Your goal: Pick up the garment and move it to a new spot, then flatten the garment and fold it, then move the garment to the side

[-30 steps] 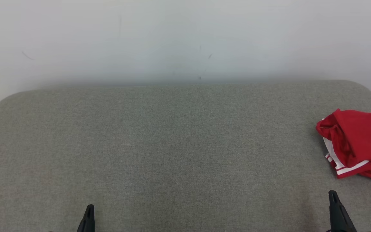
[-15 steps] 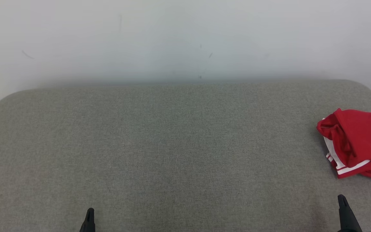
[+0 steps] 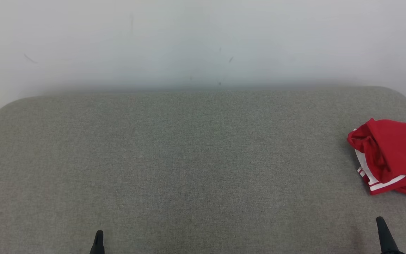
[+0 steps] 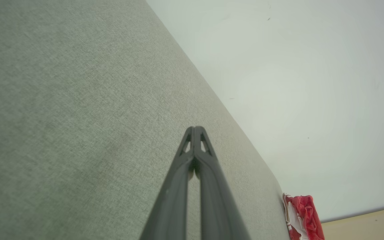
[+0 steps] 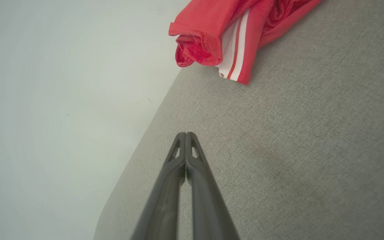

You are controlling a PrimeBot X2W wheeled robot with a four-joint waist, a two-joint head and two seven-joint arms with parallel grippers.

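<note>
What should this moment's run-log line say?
left gripper: shut, empty | right gripper: shut, empty | red fabric garment with white stripes: lying at right end of grey upholstered surface, untouched

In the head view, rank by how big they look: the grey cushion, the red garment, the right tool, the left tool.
grey cushion
red garment
right tool
left tool, smallest; both tools are cut by the bottom edge, so this ranks visible parts.

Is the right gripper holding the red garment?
No, the right gripper is shut on nothing, its tips clear of the red garment lying on the grey cushion.
</note>
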